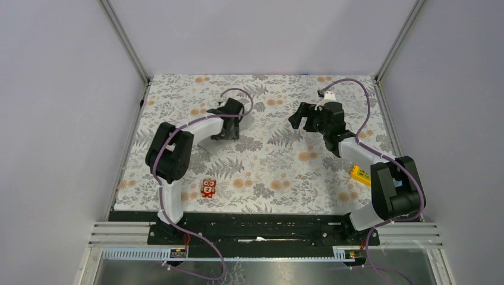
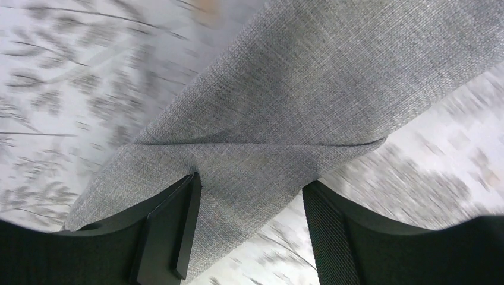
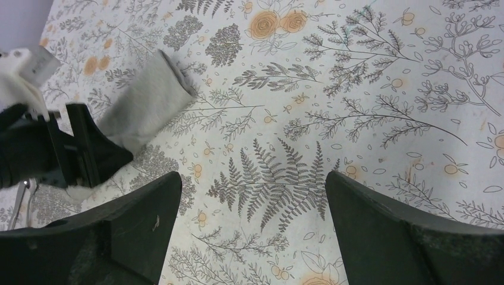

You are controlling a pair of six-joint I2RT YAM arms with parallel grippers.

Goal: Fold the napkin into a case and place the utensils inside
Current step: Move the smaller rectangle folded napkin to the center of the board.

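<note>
The napkin [image 2: 297, 89] is a plain grey cloth folded into a narrow layered strip; in the right wrist view the napkin [image 3: 148, 101] lies on the floral cover at the back left. My left gripper [image 2: 252, 208] stands open over one folded end. Its left finger [image 2: 172, 231] touches the cloth and the right finger [image 2: 327, 237] is apart from it. In the top view the left gripper [image 1: 229, 122] hides most of the napkin [image 1: 247, 120]. My right gripper [image 1: 302, 122] hovers open and empty to the strip's right. A thin silvery piece [image 3: 21, 205], perhaps one of the utensils, shows beside the left gripper.
A small red toy figure [image 1: 208, 188] lies near the front edge, left of centre. A yellow studded block [image 1: 359, 174] sits by the right arm's elbow. The floral table cover [image 1: 279, 166] is bounded by grey walls at the back and both sides.
</note>
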